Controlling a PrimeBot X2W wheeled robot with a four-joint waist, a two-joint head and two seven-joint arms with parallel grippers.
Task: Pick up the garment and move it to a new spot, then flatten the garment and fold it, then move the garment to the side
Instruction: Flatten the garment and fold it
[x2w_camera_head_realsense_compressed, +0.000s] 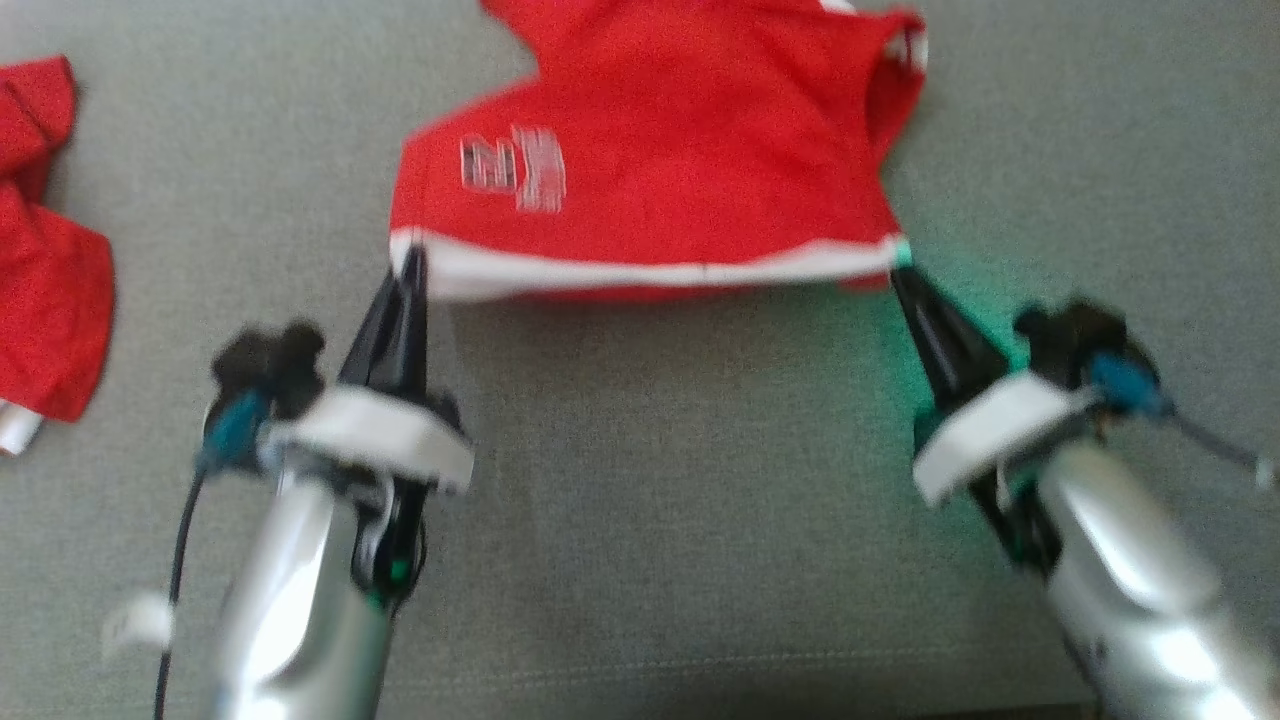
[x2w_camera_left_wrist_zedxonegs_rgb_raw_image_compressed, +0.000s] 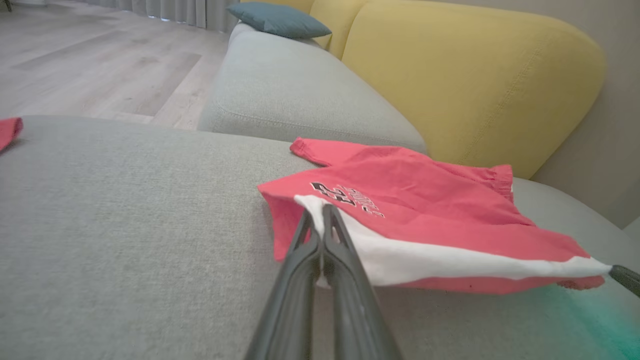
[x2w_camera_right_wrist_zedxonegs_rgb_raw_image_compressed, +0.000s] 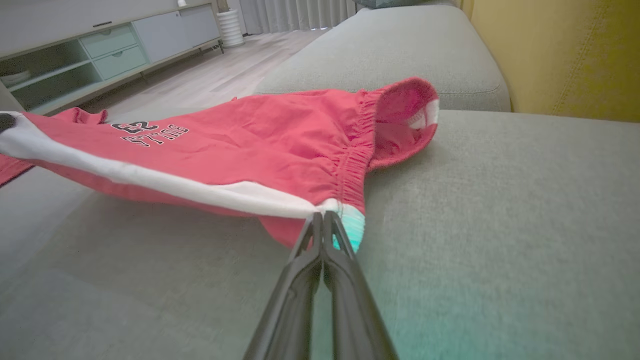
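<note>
Garment (x2w_camera_head_realsense_compressed: 680, 180) hem corners pinched in both jaws

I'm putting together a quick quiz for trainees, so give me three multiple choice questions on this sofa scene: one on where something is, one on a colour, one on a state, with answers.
1. Where does the second red cloth lie in the head view?
A. under the right arm
B. at the far left of the grey seat
C. on top of the cushion

2. What colour is the backrest behind the garment?
A. blue
B. brown
C. yellow

3. How do the left gripper and right gripper stand?
A. both shut on the garment's white band
B. both open above it
C. left shut, right open

Answers:
1 B: it lies by the head view's left edge.
2 C: the left wrist view shows it yellow.
3 A: each wrist view shows the fingers pinched on an end of the band.
</note>
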